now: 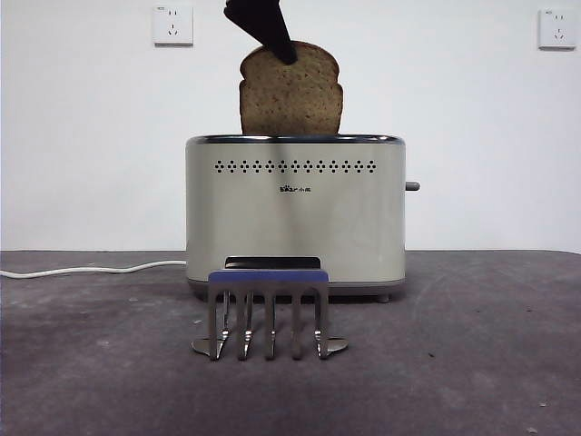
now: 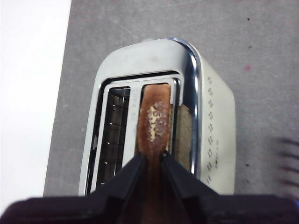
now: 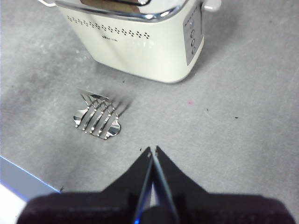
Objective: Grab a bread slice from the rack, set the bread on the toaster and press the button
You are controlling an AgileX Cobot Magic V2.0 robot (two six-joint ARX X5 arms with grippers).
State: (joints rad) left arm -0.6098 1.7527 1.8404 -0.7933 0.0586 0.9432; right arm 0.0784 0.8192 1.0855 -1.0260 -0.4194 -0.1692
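My left hand (image 2: 152,161) grasps the slice of bread (image 1: 290,91), seemingly half-lowered into the toaster (image 1: 295,213); next, release and press the button (image 1: 412,186).

Left tool (image 2: 152,161) clamps slice of bread (image 2: 153,123) by crust — slice upright in toaster (image 2: 187,93) slot.

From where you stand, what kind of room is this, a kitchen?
Probably a test bench, not a kitchen: a cream toaster and metal toast rack stand on a grey table before a bare white wall with sockets.
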